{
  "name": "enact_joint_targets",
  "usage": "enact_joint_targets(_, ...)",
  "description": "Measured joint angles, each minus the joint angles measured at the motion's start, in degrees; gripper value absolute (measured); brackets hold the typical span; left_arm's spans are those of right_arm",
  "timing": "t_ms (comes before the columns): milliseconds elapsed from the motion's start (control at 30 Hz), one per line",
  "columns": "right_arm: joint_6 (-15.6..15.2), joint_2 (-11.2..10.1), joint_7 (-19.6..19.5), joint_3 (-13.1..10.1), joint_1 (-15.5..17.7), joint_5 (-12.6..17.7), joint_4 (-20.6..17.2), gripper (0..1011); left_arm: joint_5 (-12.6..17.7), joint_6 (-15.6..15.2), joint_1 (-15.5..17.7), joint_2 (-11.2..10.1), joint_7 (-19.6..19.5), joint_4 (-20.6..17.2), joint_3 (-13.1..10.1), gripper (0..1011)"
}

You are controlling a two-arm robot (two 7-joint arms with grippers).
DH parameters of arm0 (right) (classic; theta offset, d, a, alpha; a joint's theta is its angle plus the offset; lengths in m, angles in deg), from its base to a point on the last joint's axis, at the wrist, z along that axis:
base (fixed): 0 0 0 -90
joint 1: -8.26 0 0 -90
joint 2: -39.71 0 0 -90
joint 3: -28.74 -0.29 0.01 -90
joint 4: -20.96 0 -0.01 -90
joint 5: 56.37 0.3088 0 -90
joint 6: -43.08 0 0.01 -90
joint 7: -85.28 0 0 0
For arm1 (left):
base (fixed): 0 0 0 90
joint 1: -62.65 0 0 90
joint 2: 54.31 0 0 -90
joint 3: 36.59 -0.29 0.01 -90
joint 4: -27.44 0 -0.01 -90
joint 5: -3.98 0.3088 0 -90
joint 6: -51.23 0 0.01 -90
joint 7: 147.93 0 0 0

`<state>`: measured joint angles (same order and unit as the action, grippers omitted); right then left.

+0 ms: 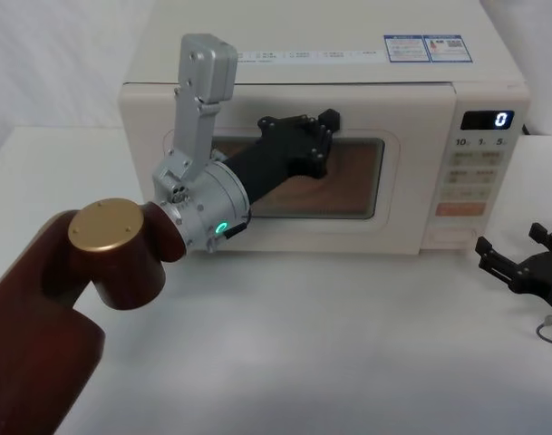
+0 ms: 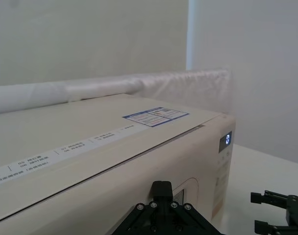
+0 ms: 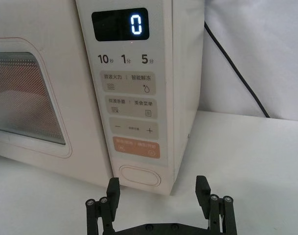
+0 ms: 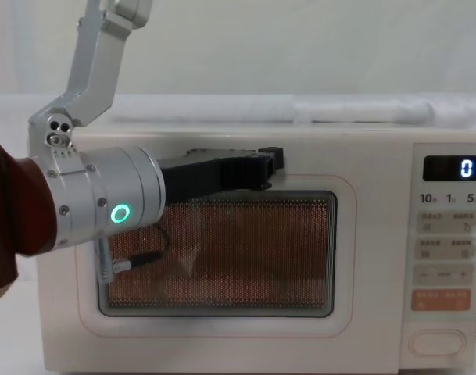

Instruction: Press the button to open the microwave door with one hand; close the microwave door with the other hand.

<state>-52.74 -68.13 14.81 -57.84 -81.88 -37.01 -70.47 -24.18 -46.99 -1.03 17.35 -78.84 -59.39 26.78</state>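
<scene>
The microwave door [image 1: 285, 231] looks nearly shut against the cream body, and its lit reddish-brown mesh window shows in the chest view. My left gripper [image 1: 323, 127], black on a silver wrist with a green ring, is shut. Its tip [image 4: 270, 162] lies against the door's upper part, at the window's top edge. The same tip [image 2: 162, 186] stays below the microwave's top edge. The button [image 3: 140, 175], a cream oval, sits at the bottom of the control panel under the orange key. My right gripper [image 3: 158, 188] stands open just before the button, apart from it, low over the table [image 1: 509, 237].
The control panel [image 4: 449, 258] with its lit "0" display is to the right of the door. A black cable [image 3: 237, 68] runs down the wall behind the microwave's right side. White table [image 1: 330, 344] lies in front. My brown left upper arm [image 1: 67, 299] crosses the lower left.
</scene>
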Motion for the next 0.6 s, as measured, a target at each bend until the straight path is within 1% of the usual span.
enact_joint_targets(200,0.0,0.0,0.0,0.0,0.0,0.0,0.0,1002,0.7,-0.17,-0.35,0.94,1.56,-0.06,0.58,0)
enact_joint_targets(467,0.0,0.0,0.0,0.0,0.0,0.0,0.0,1002,1.07,-0.21,-0.57,1.71,1.85,0.04,1.1,0)
enact_joint_targets(600,0.0,0.0,0.0,0.0,0.0,0.0,0.0,1002,0.69,-0.2,-0.76,1.68,1.01,-0.17,1.36,0)
